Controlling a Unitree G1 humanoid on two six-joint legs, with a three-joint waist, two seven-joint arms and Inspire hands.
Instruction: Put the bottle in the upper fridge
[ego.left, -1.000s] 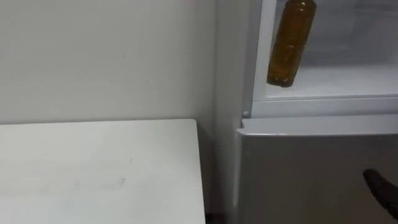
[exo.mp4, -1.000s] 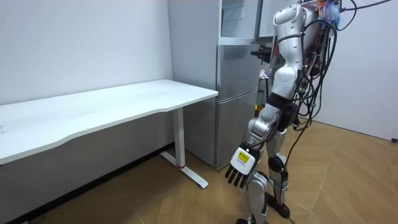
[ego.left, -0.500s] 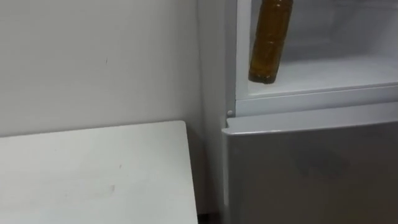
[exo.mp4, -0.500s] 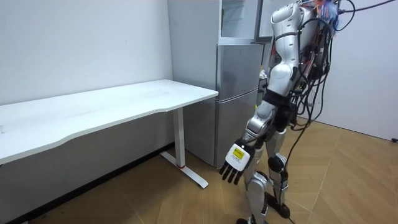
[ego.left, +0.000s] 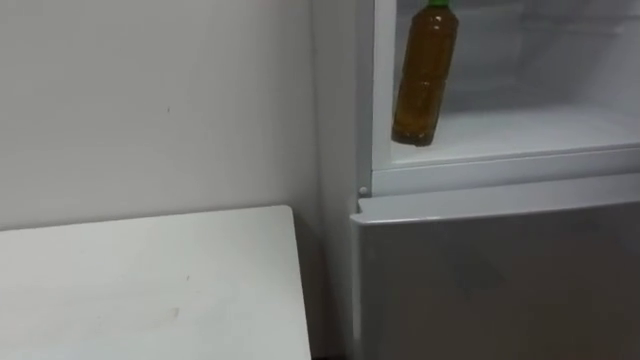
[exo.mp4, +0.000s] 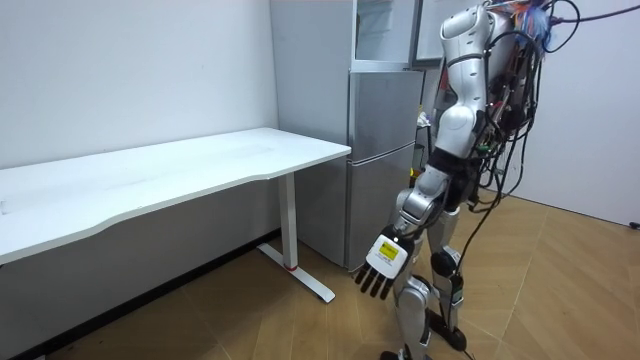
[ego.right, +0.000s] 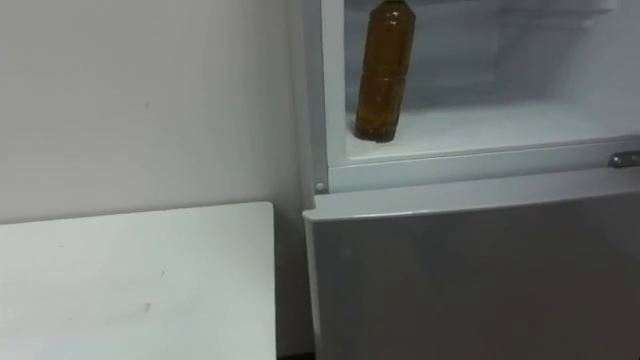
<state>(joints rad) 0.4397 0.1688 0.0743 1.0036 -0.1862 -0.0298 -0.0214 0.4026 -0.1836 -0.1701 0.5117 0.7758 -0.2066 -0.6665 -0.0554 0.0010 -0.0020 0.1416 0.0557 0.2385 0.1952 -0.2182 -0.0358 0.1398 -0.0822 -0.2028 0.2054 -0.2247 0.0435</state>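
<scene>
Bottle (ego.left: 424, 75) of amber liquid with a green cap (ego.left: 436, 4), standing upright and free on the white shelf (ego.left: 540, 130) of the fridge's upper compartment (ego.left: 383, 90). It sits at the shelf's front left corner, just beside the compartment's left wall. The compartment is open to the front, and its white interior shows behind the bottle.

Directly below the compartment is the fridge's grey lower door (ego.left: 500, 270), which is closed. Its top edge runs just under the white sill that carries the shelf.

To the left of the fridge (exo.mp4: 380, 150) is a white table (ego.left: 150, 290). Its near corner stands just beside the fridge's side, and a plain pale wall (ego.left: 150, 100) rises behind it.

In the room view the robot stands upright on the wooden floor (exo.mp4: 560, 290), close before the fridge and on the room view's right of it. Its left hand (exo.mp4: 381, 265) hangs low beside the leg, well below the fridge's upper compartment. The fingers are straight and point downward, and the hand holds nothing. The state of the right hand cannot be told.
</scene>
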